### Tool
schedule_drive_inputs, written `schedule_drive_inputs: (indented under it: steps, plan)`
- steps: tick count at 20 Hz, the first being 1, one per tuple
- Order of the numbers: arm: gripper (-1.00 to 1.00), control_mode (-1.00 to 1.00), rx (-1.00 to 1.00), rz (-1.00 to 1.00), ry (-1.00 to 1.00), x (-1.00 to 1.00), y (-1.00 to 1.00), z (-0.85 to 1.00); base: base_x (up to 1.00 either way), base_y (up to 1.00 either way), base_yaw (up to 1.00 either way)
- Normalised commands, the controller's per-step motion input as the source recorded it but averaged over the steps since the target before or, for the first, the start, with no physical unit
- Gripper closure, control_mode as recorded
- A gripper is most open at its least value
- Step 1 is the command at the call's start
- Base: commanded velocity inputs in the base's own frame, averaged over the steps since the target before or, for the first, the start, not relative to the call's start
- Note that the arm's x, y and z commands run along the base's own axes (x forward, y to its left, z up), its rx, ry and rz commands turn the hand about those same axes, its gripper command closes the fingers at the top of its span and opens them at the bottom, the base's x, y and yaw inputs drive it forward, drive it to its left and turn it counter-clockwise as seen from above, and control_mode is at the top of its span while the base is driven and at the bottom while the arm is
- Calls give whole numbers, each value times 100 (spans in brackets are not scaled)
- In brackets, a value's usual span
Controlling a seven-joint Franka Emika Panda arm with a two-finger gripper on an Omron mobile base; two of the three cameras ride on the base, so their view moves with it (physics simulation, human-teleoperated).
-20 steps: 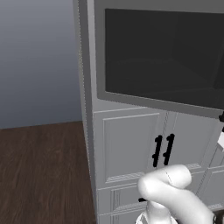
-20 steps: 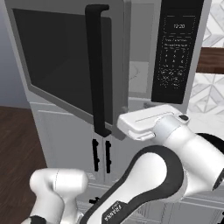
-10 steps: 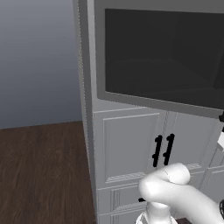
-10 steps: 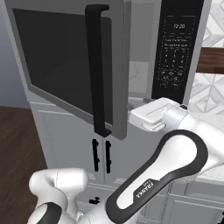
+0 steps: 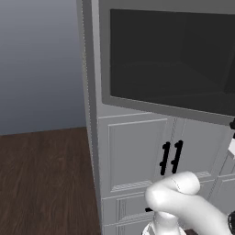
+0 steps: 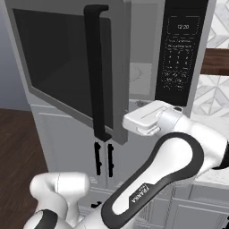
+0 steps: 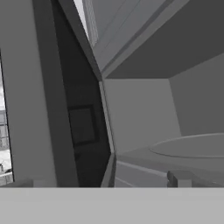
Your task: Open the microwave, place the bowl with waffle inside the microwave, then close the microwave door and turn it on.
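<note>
The large built-in grey box microwave (image 6: 147, 58) fills the upper centre of the right base view, w/ its wide grey-framed door (image 6: 67, 67) swung partly open toward the camera. The door has a smooth dark tinted glass pane and a long black vertical bar handle (image 6: 96, 71), matte and square-edged, running down the frame's right side. Right of the gap sits a glossy black control panel (image 6: 181, 53) w/ small pale keys and a clock readout. Thru the gap, the pale grey inner cavity shows, incl. a flat round turntable (image 6: 139, 74).

In the left base view the same door's glass (image 5: 170, 55) spans the upper right, above panelled grey cabinet doors (image 5: 137, 151) w/ short black handles (image 5: 170, 158); dark wood-grain floor (image 5: 41, 179) lies lower left.

The white arm's blocky hand (image 6: 145, 118) sits at centre-right of the right base view, just right of the door's lower corner, by the opening. Claw fingers aren't clearly visible; can't tell if spread or pressed together.

Hand view: the door's dark inner pane at left, plain grey cavity walls upper right, round turntable rim (image 7: 192, 146) lower right.
</note>
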Motion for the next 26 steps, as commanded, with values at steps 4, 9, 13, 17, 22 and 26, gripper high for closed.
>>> schedule_drive_inputs:
  steps: [4, 9, 13, 17, 22, 26]
  plan:
    - [-100, -100, 0, 7, 0, -77, 59, -2, 0, 0, 0]
    - [-100, -100, -2, 16, 0, -100, 71, -9, 0, 0, 0]
    - [-100, -100, -4, 12, 0, -95, 96, -11, 0, 0, 0]
    - [-100, -100, -5, 15, 0, -76, 100, -8, 0, 0, 0]
    - [-100, -100, -5, 22, 0, -71, 100, -7, 0, 0, 0]
    - [-100, -100, -3, 32, 4, -52, 100, -3, 0, 0, 0]
